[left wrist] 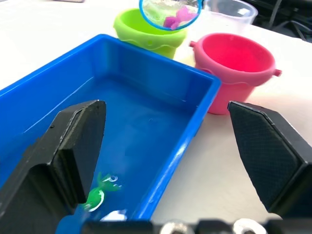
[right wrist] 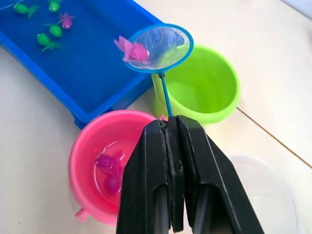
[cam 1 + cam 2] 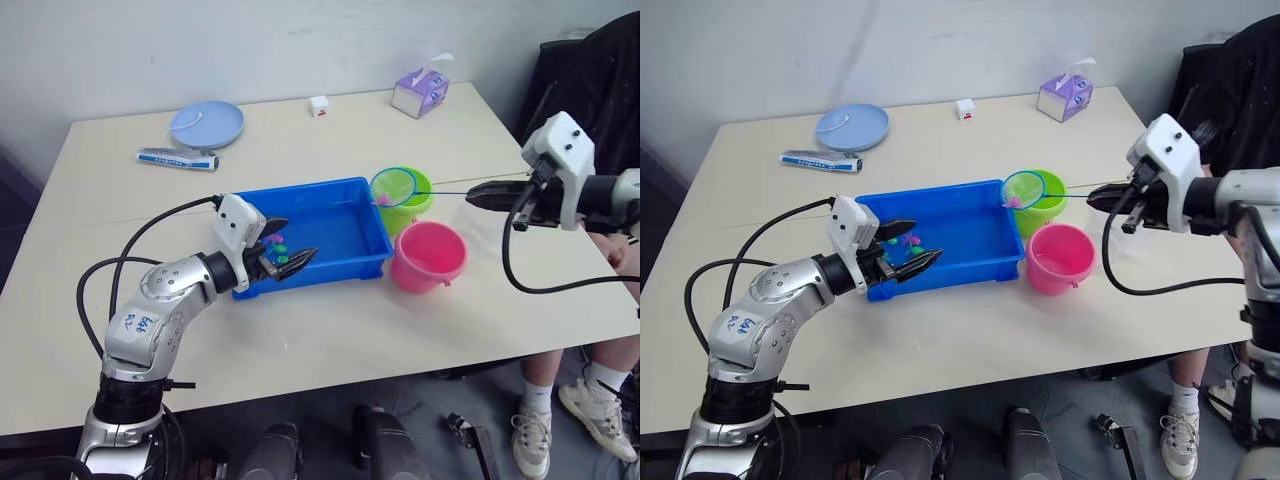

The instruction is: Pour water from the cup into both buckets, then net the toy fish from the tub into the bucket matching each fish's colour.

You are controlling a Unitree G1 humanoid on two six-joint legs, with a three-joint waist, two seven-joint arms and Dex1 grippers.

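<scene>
The blue tub (image 3: 362,243) sits mid-table with several green and pink toy fish (image 2: 51,31) in its water. Beside its right end stand the lime green bucket (image 3: 418,207) and the pink bucket (image 3: 430,255), which holds two purple fish (image 2: 109,170). My right gripper (image 3: 472,197) is shut on the net's thin handle. The net (image 2: 161,46) hovers over the tub's corner and the green bucket's rim, with one pink fish (image 2: 131,50) in it. The clear cup (image 1: 231,9) stands just beyond the buckets, under my right gripper. My left gripper (image 3: 298,238) is open over the tub's near left corner.
At the back left lie a pale-blue plate (image 3: 207,123) and a white tube (image 3: 178,158). A small white cube (image 3: 319,104) and a purple tissue box (image 3: 420,92) stand at the back. A person in dark clothes (image 3: 600,60) sits at the table's right side.
</scene>
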